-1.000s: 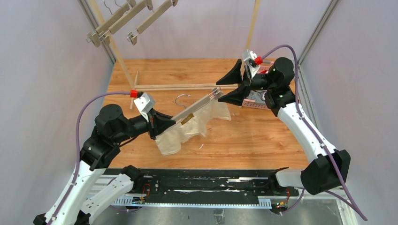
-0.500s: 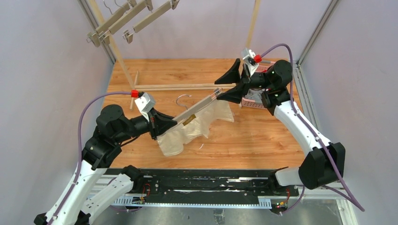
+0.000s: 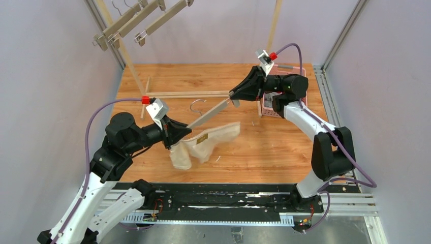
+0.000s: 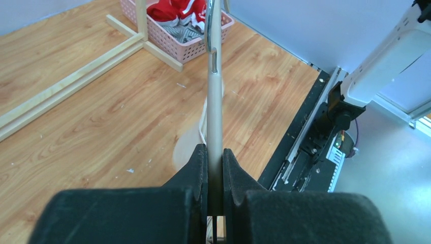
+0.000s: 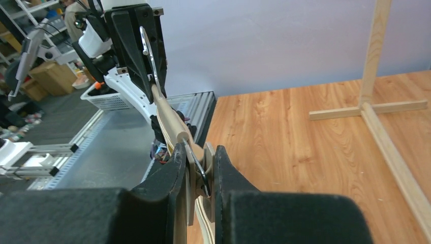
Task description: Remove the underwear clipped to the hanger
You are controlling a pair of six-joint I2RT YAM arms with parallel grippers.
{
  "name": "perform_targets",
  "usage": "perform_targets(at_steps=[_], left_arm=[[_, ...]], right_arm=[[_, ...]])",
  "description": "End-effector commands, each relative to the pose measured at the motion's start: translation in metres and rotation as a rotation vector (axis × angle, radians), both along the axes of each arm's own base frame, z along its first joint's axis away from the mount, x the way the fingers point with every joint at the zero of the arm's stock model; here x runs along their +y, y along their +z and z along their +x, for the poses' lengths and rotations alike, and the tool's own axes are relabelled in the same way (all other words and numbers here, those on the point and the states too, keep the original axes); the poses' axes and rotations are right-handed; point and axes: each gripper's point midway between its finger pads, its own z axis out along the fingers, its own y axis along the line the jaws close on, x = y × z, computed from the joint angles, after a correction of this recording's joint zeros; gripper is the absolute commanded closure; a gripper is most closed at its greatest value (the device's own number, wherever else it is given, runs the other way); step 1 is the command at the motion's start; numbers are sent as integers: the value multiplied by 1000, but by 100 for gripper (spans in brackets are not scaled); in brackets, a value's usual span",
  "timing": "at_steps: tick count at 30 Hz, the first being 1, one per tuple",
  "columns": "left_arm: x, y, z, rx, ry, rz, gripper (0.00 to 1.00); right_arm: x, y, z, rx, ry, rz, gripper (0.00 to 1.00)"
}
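My right gripper (image 3: 235, 95), which gaped around the far end of the hanger (image 3: 208, 113) a second ago, has now closed on it (its elbow (image 3: 330, 152) has swung inward as well). The cream underwear (image 3: 206, 145) has dropped away from that end and sags lower, bunched toward my left gripper (image 3: 187, 133).

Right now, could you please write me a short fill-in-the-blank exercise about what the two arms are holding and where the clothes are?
1. The left gripper and the right gripper are each shut on one end of the ___.
2. The ___ underwear droops beneath it, close to the left gripper.
3. The red garment and the grey garment lie in the pink ___.
Missing words: hanger; cream; basket.
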Motion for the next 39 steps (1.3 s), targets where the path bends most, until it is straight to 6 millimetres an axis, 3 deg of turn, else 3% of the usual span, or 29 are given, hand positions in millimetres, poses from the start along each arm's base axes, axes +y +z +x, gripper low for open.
perform_targets(at_steps=[1,7,11,14,16,20,25,33,39], left_arm=[[-5,20,-3,-65,-36,-48,100],[-5,22,-2,-72,-27,-51,100],[-5,25,-2,-78,-30,-56,100],[-5,27,-3,-84,-34,-56,100],[-7,29,-2,-91,-39,-60,100],[-13,36,2,-112,-57,-103,100],[-18,52,12,-163,-40,-179,100],[-34,86,19,-241,-92,-393,100],[-50,97,27,-231,-137,-490,100]], right_arm=[[-4,15,-14,-53,34,34,99],[-11,20,-10,-58,-33,56,61],[-20,21,9,-108,-216,51,54],[-27,14,24,-180,-479,-75,41],[-36,13,24,-218,-621,-152,35],[-51,27,15,-245,-721,-133,34],[-59,22,-2,-203,-745,-79,38],[-51,15,-22,-162,-657,-2,46],[-46,36,-31,-208,-611,72,46]])
